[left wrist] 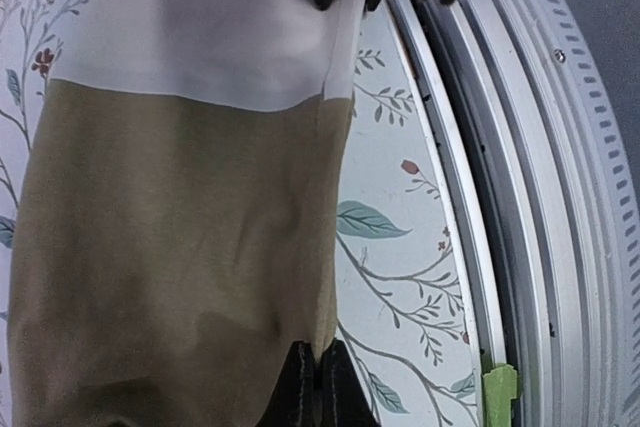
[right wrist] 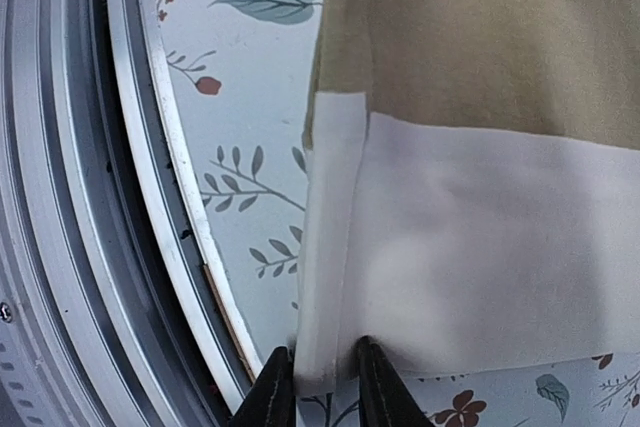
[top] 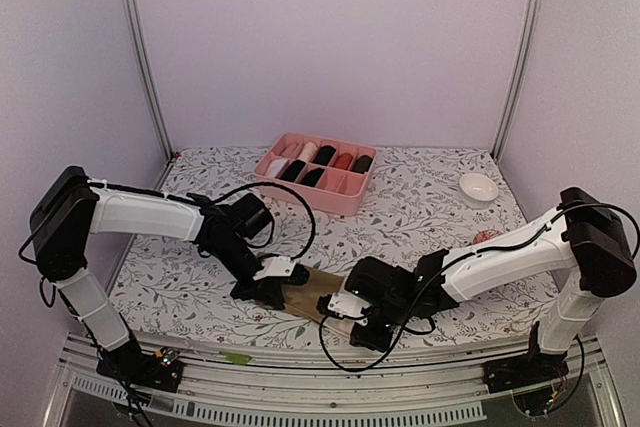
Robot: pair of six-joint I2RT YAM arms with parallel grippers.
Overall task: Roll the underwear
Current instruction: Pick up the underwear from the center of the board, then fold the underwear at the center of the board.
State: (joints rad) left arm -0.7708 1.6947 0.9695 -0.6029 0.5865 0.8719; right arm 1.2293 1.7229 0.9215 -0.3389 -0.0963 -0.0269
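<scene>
Table near edge: left gripper is clamping flat olive underwear; right gripper, jaws apart, must regrip waistband to roll.

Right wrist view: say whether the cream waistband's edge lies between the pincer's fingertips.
Yes, the waistband edge sits folded between both fingertips.

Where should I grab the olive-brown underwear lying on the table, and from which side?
Take the cream waistband at its corner nearest the metal rail, coming in low from the robot's right. The underwear lies flat, and the side fold there makes a thicker strip, probably the easiest to pinch. The right gripper straddles that fold.
</scene>
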